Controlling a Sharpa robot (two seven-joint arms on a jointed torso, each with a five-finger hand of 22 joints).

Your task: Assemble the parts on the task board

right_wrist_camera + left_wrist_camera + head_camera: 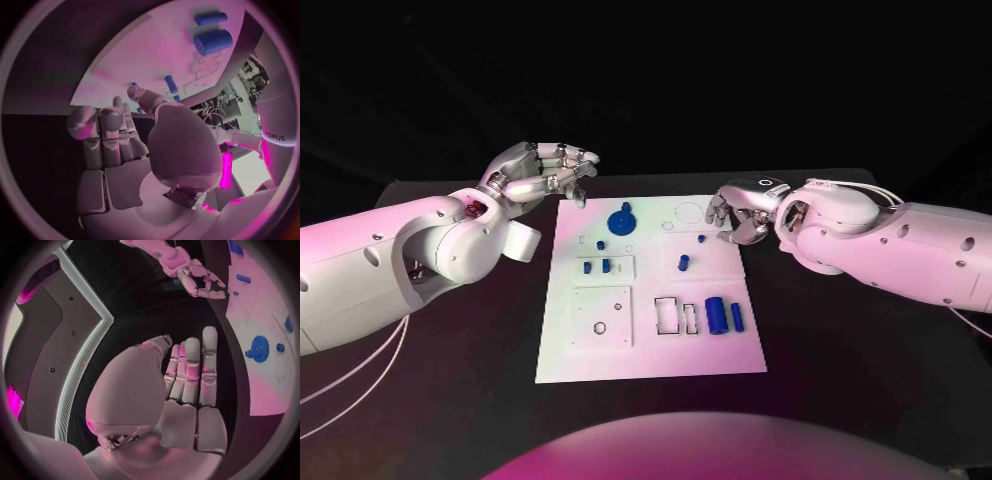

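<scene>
**White board with blue parts, a hand at each far corner**

The task board (653, 290) is a white rectangular plate lying flat in the middle of the black table (877, 340), its long side running away from the robot. Small blue parts sit on it. Near the far end is a blue gear (623, 219) with a toothed rim (in the left wrist view it is a round wheel with a knob beside it (258, 348)). Below it, in the left half, a few short blue pegs (597, 265) stand around a square outlined recess. Right of the middle are two small blue pins (684, 263). Toward the near right are a thick blue cylinder (715, 315) and, just beside it, a thinner blue rod (737, 318), both lying lengthwise next to two empty rectangular outlines. The same pair shows large in the right wrist view, cylinder (213, 41) and rod (210, 18).

The left hand (545, 175) hovers at the board's far left corner, palm raised, fingers (190, 370) straight and close together, holding nothing. The right hand (733, 215) is at the far right edge of the board, fingers curled down toward the plate; I cannot tell whether it pinches anything, since the fingertips are too small to read.
</scene>
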